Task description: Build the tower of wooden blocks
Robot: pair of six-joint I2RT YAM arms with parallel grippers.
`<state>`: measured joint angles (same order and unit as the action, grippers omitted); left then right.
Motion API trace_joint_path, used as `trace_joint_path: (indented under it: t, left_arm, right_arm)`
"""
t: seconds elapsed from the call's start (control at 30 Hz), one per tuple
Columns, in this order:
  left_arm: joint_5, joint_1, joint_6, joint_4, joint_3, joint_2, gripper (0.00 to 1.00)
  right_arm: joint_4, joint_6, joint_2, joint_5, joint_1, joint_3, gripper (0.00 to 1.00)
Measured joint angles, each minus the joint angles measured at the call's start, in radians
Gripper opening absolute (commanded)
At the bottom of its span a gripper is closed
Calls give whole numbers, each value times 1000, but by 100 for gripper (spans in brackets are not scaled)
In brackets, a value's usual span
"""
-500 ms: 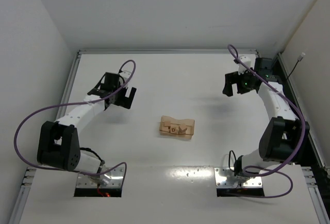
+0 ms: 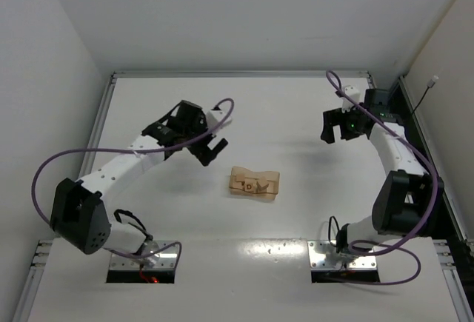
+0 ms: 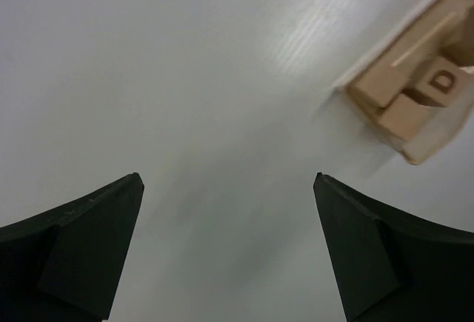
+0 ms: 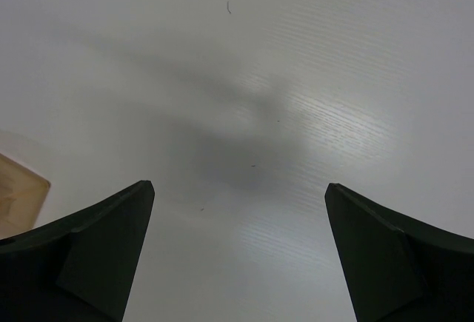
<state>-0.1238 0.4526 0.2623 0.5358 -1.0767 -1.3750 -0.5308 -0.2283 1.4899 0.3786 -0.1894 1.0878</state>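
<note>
At the middle of the bench [image 2: 296,218] the wood blocks [image 2: 253,183] lie in a tight, low cluster with no tower begun. The left claw [image 2: 211,152], hovering just beside them toward the left edge, would do best to centre over one outer cube, such as one beside the D block [image 3: 443,84], and come down squarely. Both claws are spread wide and hold nothing, and the right claw [image 2: 334,129] hangs well apart near the far right corner.

One wood block [image 3: 443,84], lying with the others near the middle of the table [image 2: 296,115], bears a dark letter "D" on its face; nothing else is readable.
</note>
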Motion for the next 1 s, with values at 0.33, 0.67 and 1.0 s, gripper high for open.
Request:
trace_joint_path:
  t: [0.33, 0.67, 1.0]
  left_arm:
    - [-4, 336, 105, 118, -50, -6, 94]
    - [69, 558, 130, 84, -6, -37, 87]
    - [155, 645, 129, -17, 47, -91, 87]
  right_arm:
    - [53, 3, -43, -95, -30, -71, 100]
    - [58, 3, -39, -89, -47, -82, 100]
    - [55, 3, -29, -84, -58, -87, 100]
